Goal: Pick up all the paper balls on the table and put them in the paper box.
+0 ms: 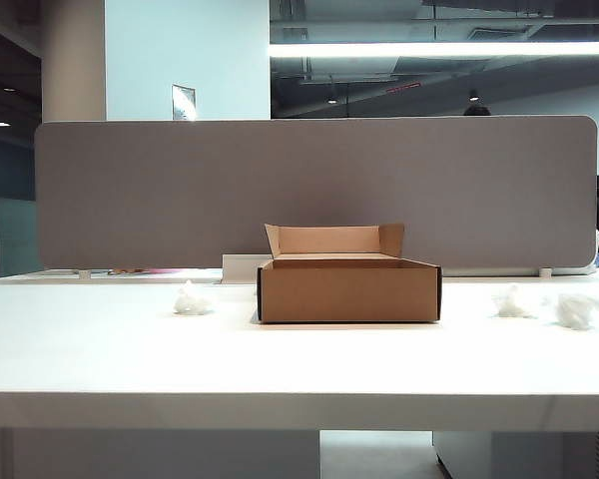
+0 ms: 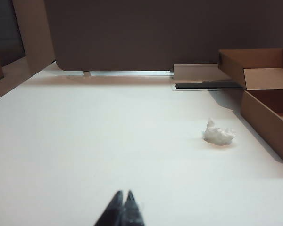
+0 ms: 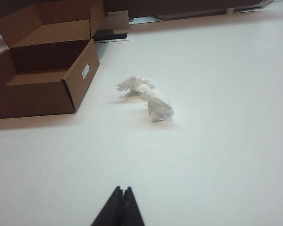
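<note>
Two grippers are in view, one in each wrist camera, and neither appears in the exterior view. The left gripper (image 2: 124, 200) shows as a pair of slim black fingertips pressed together into a single point, clamped on nothing and poised above bare table (image 2: 85, 141). The right gripper (image 3: 122, 195) has the same form: two dark tapered tips meeting with no gap, empty, over open table surface. The table is a wide, flat, smooth white top with a thick white front edge. Beyond the left gripper lies one paper ball (image 2: 218, 134), a small white crumpled wad with a lumpy, ragged outline, resting on the table near the side wall of the paper box (image 2: 266, 120) but apart from it. Beyond the right gripper lie two more paper balls (image 3: 148, 99), white and wrinkled, so close together in that view that they appear to touch; in the exterior view they sit slightly apart, on the right of the table. The paper box is shallow, rectangular, plain matte brown cardboard with dark corner edges, open at the top, its rear flap raised with folded side tabs; it stands at the centre of the table. A small white label (image 3: 85, 71) sits on one side wall. Behind the table stands a grey fabric divider panel (image 1: 180, 190) with rounded corners.
</note>
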You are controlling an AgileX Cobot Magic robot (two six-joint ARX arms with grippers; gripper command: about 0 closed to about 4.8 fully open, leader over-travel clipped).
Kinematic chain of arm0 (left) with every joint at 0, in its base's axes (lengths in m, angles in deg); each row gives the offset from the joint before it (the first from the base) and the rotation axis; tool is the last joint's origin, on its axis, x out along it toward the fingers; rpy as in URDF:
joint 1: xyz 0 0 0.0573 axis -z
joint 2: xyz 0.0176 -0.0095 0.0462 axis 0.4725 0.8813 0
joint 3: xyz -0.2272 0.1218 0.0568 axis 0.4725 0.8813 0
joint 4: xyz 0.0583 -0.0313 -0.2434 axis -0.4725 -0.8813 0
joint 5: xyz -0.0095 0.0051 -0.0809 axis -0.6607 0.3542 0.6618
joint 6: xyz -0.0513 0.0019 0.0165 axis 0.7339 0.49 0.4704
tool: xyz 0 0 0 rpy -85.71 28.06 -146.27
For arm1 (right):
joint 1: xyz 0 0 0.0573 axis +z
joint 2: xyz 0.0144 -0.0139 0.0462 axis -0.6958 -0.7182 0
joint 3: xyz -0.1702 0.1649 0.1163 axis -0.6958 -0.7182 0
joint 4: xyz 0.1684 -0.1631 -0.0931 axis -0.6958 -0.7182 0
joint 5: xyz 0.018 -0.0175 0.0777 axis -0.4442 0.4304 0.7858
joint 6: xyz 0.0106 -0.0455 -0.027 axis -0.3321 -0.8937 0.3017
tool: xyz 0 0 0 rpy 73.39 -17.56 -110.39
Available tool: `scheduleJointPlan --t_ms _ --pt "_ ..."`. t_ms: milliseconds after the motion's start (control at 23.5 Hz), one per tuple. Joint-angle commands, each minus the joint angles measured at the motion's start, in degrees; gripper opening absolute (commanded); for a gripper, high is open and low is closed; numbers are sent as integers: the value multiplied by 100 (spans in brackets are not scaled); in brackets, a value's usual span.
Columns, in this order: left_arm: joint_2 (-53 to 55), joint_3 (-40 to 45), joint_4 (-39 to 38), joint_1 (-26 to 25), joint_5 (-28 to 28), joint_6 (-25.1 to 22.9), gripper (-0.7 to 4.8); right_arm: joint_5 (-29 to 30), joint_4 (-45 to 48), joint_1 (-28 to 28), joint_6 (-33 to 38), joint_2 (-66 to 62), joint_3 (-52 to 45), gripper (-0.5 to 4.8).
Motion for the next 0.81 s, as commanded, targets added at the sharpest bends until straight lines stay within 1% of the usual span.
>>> scheduleJointPlan --t_ms 43,383,553,596,638,723,808 --pt "4 -15 55 7 -15 -2 -5 -17 55 2 11 7 -35 -1" --pt "4 -15 79 7 17 0 -5 -15 103 2 11 7 -35 -1" --pt "4 -15 369 7 66 7 -6 -28 98 2 26 7 -35 -1" --pt "4 -17 437 7 70 66 -6 -28 120 4 26 7 -35 -1" --pt "4 -17 518 7 94 254 -6 -24 146 4 24 7 -35 -1" --pt "4 -28 535 9 120 479 -5 -9 175 4 55 4 -35 -1" --pt "4 -28 529 9 431 660 -5 166 221 7 498 7 -35 -1"
